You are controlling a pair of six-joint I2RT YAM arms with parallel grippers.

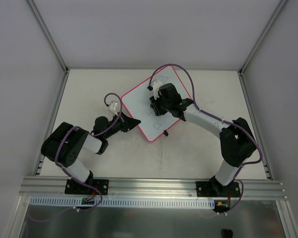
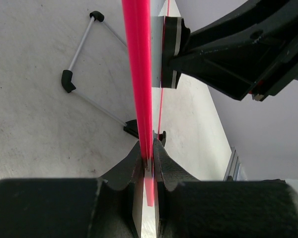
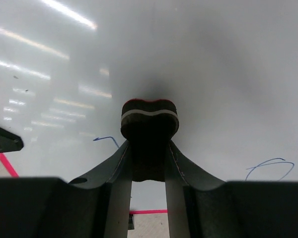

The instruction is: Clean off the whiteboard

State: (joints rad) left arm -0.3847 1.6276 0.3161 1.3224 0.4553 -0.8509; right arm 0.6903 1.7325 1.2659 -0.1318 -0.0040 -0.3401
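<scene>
The whiteboard point(image 1: 139, 106) lies tilted on the table, white with a pink-red frame and a small black clip on one edge point(image 1: 150, 88). Faint blue pen marks show on it point(image 3: 270, 167), point(image 3: 105, 140). My left gripper point(image 1: 132, 122) is shut on the board's near-left edge. In the left wrist view its jaws point(image 2: 148, 148) clamp the pink frame point(image 2: 138, 74) edge-on. My right gripper point(image 1: 156, 105) is over the middle of the board, shut on a small black eraser block point(image 3: 150, 116) with a pale stripe, which is pressed against the white surface.
A thin wire bracket with black ends point(image 2: 84, 69) shows to the left of the frame in the left wrist view. The right arm point(image 2: 238, 49) fills the upper right of that view. Grey walls and metal rails point(image 1: 54, 44) enclose the table.
</scene>
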